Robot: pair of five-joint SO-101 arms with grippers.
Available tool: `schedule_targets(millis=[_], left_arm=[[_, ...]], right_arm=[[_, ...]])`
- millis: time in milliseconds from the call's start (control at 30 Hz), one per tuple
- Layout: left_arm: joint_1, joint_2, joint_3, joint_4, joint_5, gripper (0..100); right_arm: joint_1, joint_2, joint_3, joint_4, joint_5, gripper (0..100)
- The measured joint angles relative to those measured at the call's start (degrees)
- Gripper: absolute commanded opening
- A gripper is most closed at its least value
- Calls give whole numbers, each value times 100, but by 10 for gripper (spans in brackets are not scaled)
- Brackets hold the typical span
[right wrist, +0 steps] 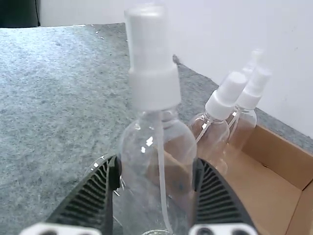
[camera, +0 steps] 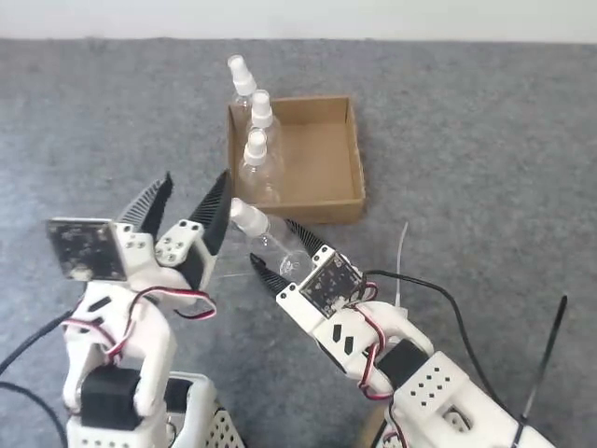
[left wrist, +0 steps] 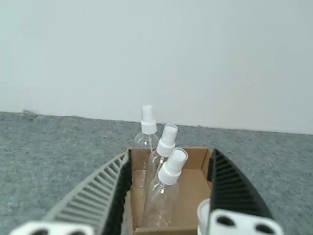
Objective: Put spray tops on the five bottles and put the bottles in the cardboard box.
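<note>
Grey bench [camera: 485, 140] carries a cardboard box [camera: 347, 202], with three capped bottles [camera: 256, 163] standing along its left wall. Left gripper [camera: 196, 179] gapes empty, near-left of the box. Right gripper [camera: 271, 243] clamps a fourth bottle [camera: 264, 233] just short of the box, long axis tilted, spray top [camera: 247, 216] pointing far-left. Lowered carelessly, it may topple the standing three, or slip from the smooth grip.

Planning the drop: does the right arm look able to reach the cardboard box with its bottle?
Likely yes: the right tool holds the bottle just short of the box, three bottles hug one wall, and the open left tool sits aside.
</note>
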Motion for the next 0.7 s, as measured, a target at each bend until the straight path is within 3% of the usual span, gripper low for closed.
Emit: schedule_targets(millis=[333,700], left_arm=[[-1081,0,-44,352,88,239],[-1116,35,1169,-123,360,239]], right_arm=[[-26,-9,88,0,0,51],[-26,-9,88,0,0,51]])
